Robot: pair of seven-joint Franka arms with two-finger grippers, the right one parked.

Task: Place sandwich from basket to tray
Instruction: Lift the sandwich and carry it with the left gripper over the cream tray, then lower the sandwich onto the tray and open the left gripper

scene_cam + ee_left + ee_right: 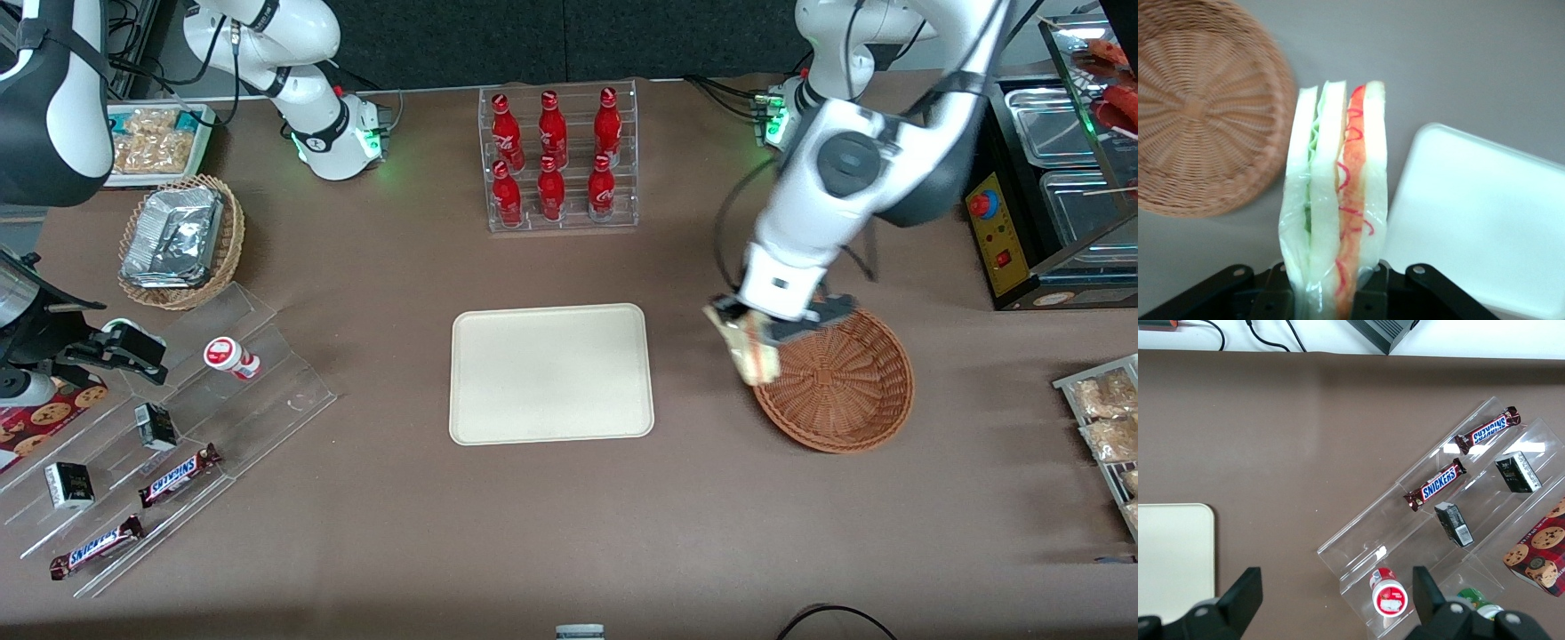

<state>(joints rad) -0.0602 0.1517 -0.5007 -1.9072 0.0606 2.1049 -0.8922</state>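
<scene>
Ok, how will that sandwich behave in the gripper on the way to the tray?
The sandwich is wrapped in clear film, so it may slip in the gripper. Its soft bread layers probably squash rather than stay stiff. Held at one end above the basket rim, it could sag or swing before reaching the tray.

Even overhead light, soft shadows, washed-out tray [1485,220] glare, slight wrist-view blur.

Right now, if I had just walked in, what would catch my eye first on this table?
Probably the white arm's hand, shut on a wrapped sandwich and holding it above the rim of the round brown basket. Beside that lies a bare cream tray mid-table. Farther from the front camera than the tray, a clear rack of bright red bottles stands out.
</scene>
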